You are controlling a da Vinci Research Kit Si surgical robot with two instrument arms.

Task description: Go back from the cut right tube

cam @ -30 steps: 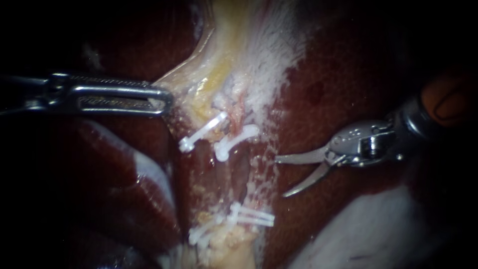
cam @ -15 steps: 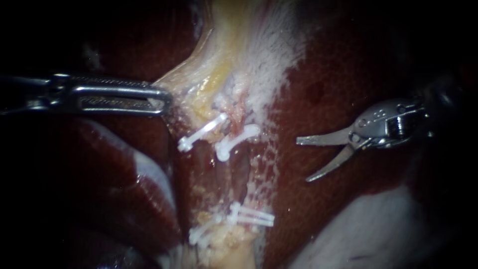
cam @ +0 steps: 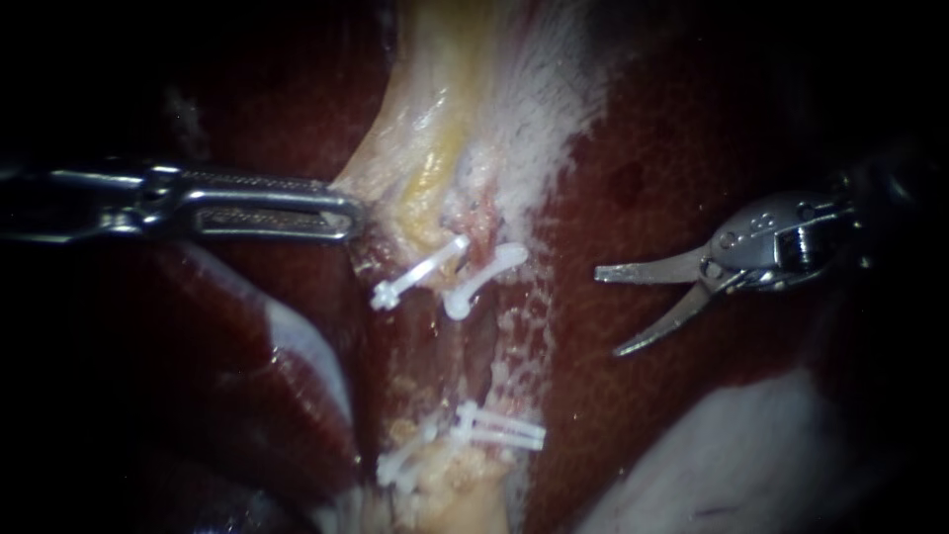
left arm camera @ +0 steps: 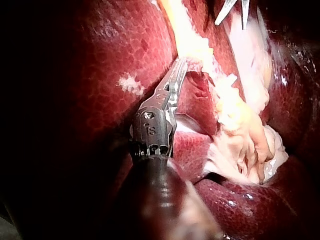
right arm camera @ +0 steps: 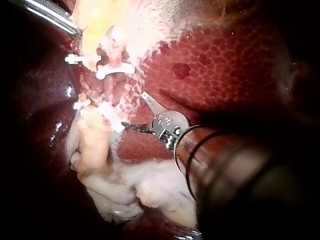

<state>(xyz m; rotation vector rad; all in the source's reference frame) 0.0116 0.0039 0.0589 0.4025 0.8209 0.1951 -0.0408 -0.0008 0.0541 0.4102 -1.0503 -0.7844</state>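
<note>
right instrument [cam: 606,312] blades apart over liver [cam: 672,129], well clear of the clips [cam: 420,267]. left instrument [cam: 348,210] jaws clamped on pale tissue [cam: 420,138] edge just above them.

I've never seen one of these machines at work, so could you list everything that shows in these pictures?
Liver: one, dark red, all around the site.
Pale tissue strand: one, yellow-white, running down the middle.
Upper clips: two, white, side by side across the strand.
Lower clips: several, white, clustered further down the strand.
Whitish mass: one, pale, below the right instrument.
Left instrument: one, metal, jaws shut on the strand's edge.
Right instrument: one, metal, blades open over the liver, clear of the clips.
</note>
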